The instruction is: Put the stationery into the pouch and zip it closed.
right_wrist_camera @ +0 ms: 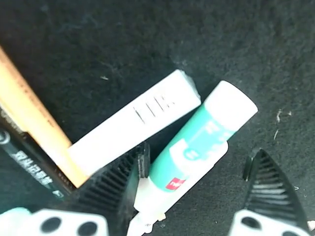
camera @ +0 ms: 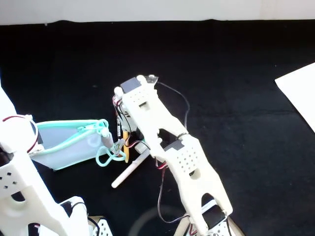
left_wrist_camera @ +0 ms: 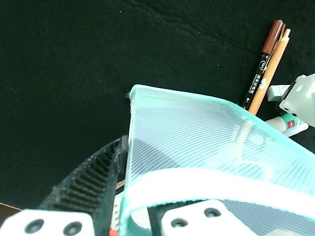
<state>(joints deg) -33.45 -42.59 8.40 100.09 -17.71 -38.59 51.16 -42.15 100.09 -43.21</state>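
My left gripper [left_wrist_camera: 140,199] is shut on one end of the teal mesh pouch [left_wrist_camera: 197,142], which lies on the black table [camera: 236,73] at the left, pouch [camera: 69,143]. My right gripper [right_wrist_camera: 199,160] is open and points down beside the pouch's zip end, right gripper [camera: 123,146]. A teal-and-white glue stick [right_wrist_camera: 197,145] lies between its fingers, apart from both. Beside it are a white eraser block [right_wrist_camera: 133,128], an orange pencil [right_wrist_camera: 34,123] and a black pen [right_wrist_camera: 22,157]. The pen [left_wrist_camera: 263,61] and pencil [left_wrist_camera: 270,69] lie just past the pouch's far edge.
A white stick-shaped item [camera: 130,169] lies on the table in front of the right arm [camera: 172,147]. A white sheet [camera: 301,91] covers the right edge. The black cloth stretches bare toward the back and right.
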